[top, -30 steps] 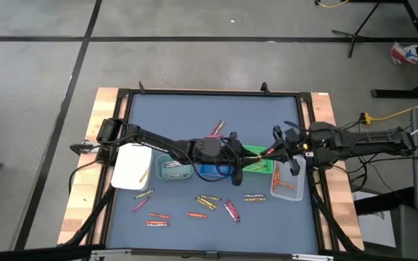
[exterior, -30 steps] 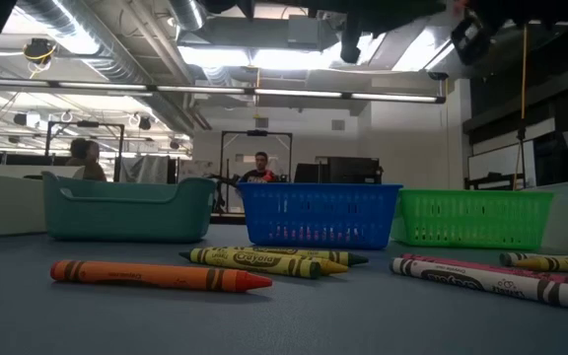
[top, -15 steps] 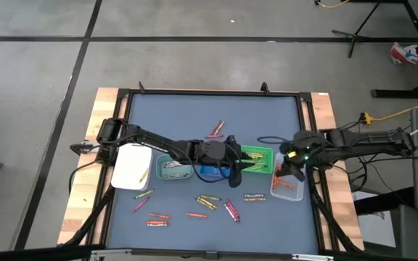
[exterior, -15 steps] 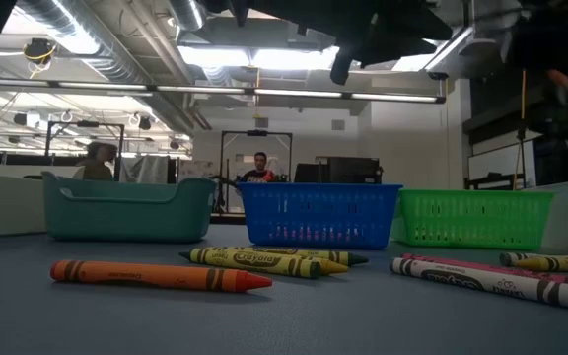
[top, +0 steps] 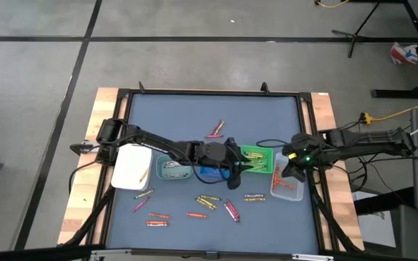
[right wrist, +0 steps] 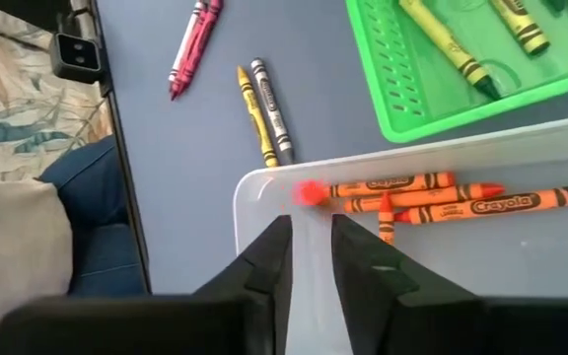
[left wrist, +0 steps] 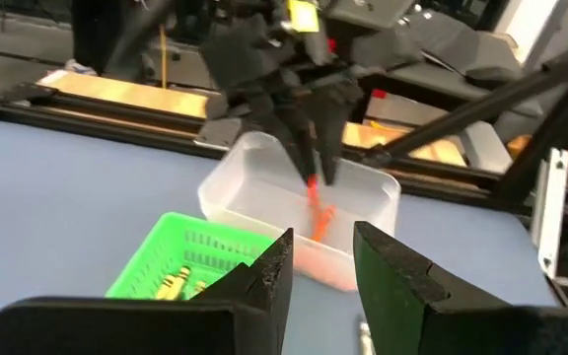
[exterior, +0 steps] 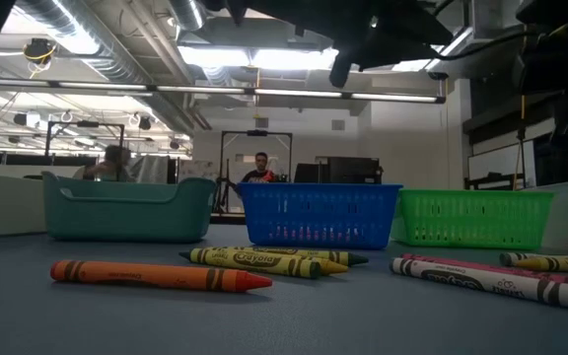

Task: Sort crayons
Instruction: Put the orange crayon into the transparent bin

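Observation:
Several crayons (top: 209, 203) lie loose on the blue mat, and two pink ones (top: 215, 131) lie farther back. Orange crayons (right wrist: 432, 195) rest on the floor of the clear tray (top: 287, 187); yellow ones (right wrist: 442, 44) lie in the green tray (top: 256, 159). My right gripper (right wrist: 310, 235) points down over the clear tray, its fingers a narrow gap apart. An orange crayon (left wrist: 317, 209) stands upright just below its fingertips. My left gripper (left wrist: 321, 264) hovers open and empty above the blue tray (top: 210, 172) and green tray. My right gripper comes at the clear tray from above, pointing down. The upright orange crayon's top end (left wrist: 311, 185) is right at its fingertips. I cannot tell whether they still touch it. Only the crayon's top end shows in the gap between the fingers.
A white tray (top: 131, 167) and a teal tray (top: 173, 168) stand in the row at the left. The black frame (top: 209, 93) and wooden edge border the mat. In the low view, orange (exterior: 161, 276), yellow (exterior: 264, 261) and pink (exterior: 481, 279) crayons lie before the trays.
My right gripper has sunk and tipped from nearly level to pointing down over the clear tray, rolling as it went. The orange crayon it carried now stands just under its fingertips. My left gripper has tipped down a little over the blue and green trays.

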You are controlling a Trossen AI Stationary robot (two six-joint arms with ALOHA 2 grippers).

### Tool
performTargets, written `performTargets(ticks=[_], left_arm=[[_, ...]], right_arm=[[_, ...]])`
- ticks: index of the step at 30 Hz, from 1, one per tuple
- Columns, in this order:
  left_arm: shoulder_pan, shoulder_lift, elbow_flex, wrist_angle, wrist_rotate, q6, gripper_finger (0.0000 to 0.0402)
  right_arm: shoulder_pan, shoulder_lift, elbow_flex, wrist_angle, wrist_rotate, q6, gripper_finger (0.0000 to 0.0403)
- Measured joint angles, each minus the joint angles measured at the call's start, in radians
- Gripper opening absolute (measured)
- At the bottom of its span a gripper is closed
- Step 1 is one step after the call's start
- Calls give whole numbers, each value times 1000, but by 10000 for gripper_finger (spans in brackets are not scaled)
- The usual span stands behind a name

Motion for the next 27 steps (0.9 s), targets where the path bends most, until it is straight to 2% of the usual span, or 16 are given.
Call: performTargets(ticks=[4,9,14,17,22,27], left_arm=[[-19,0,0,-21,45,5,94],[-45,0,0,-83,151,7,94],[-83,0,0,-218,290,5,94],[-121,0,0,-339,337,4,94],[-205,0,0,-539,323,2,94],[-299,0,0,-674,205,-10,94]], right_arm=[[0,0,0,0,8,0,75],[0,0,0,0,12,0,76],[0,0,0,0,12,0,76],[0,0,0,0,12,0,76],[0,0,0,0,12,0,76],[0,0,0,0,49,-1,76]])
